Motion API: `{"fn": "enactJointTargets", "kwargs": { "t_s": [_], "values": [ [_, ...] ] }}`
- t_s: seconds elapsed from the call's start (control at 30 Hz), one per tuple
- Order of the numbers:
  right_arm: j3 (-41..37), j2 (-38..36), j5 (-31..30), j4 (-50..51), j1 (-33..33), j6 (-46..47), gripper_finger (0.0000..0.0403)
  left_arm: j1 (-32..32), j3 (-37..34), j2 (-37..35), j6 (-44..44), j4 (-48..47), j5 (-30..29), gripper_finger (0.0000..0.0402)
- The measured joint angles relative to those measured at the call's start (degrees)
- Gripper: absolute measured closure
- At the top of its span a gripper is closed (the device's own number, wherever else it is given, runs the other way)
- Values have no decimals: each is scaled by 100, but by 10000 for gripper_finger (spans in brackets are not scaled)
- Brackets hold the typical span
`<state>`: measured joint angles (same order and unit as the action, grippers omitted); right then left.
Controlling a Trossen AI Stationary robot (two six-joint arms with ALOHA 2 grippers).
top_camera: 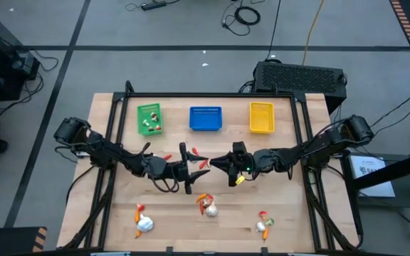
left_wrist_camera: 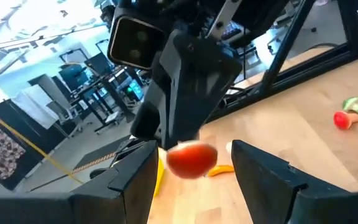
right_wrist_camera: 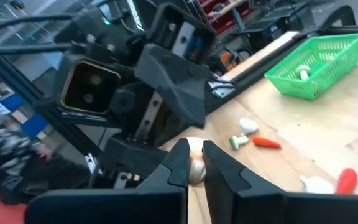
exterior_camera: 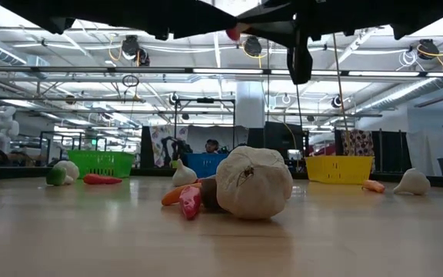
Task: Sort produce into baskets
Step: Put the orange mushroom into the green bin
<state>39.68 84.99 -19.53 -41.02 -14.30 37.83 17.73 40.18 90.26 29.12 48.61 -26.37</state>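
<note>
Now pinches a small red piece (left_wrist_camera: 191, 160) in the right gripper (top_camera: 216, 164), fingers narrow and closed on it, raised above the middle of the wooden table (top_camera: 297, 206). Brings the left gripper (top_camera: 193, 169) up nose to nose with it, fingers spread wide on either side of the same red piece and not clamped on it. Leaves three baskets in a row along the far edge: green basket (top_camera: 149, 119) on the left arm's side, blue basket (top_camera: 206, 118) in the centre, yellow basket (top_camera: 262, 117) on the right arm's side. Shows a few white and red bits already lying in the green one. Keeps more produce loose on the near half of the table: a white garlic bulb (exterior_camera: 254, 183) touching orange and red slivers near the centre, a second cluster (top_camera: 142, 222) toward the left arm's side, a third cluster (top_camera: 265, 225) toward the right arm's side, all well apart from the baskets.
</note>
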Motion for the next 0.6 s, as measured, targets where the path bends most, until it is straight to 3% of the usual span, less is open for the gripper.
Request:
{"fn": "enactJointTargets", "kwargs": {
  "t_s": [0.6],
  "values": [
    [0, 0, -22, -180, 172, -246, 383, -122, 0, 0, -176, 166, 87, 189]
  ]
}}
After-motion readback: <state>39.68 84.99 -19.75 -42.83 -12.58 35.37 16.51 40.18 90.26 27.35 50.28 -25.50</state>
